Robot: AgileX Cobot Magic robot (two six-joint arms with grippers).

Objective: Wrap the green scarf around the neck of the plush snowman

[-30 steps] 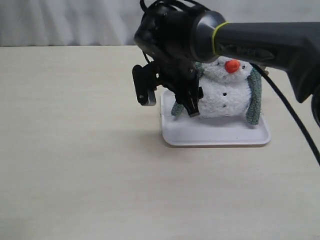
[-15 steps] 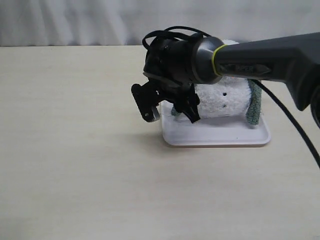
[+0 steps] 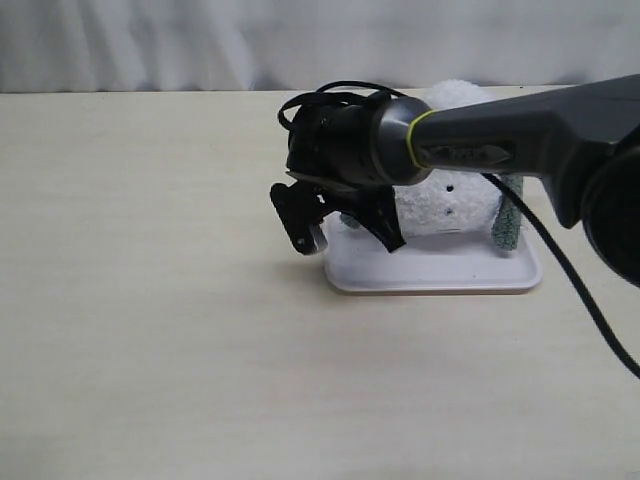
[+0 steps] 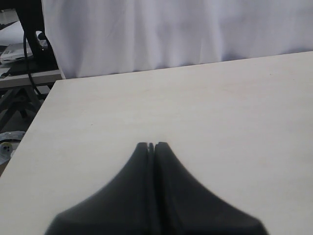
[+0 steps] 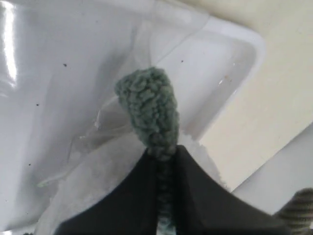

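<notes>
1. Compared with a second ago, the right arm sits lower over the tray. It now covers the snowman's face, so the orange nose seen earlier is hidden.
2. The right gripper has dropped towards the tray's left end. Its jaws stood apart a second ago. The right wrist view now shows them pressed together, pinching one end of the green scarf. The rounded tip pokes out beyond the fingertips, just above the tray's white floor.
3. The snowman and the tray have not moved. The snowman stands on the tray, on the right side of the table.
4. The scarf's other end hangs down the snowman's right side in the exterior view and reaches the tray. The neck is behind the arm, so how the scarf lies there cannot be told.
5. The left gripper shows only in its own wrist view. Its jaws are fully together with nothing between them, above bare tabletop.
6. Count: one snowman, one scarf, one tray and two grippers. Two black buttons show on the snowman's body.
</notes>
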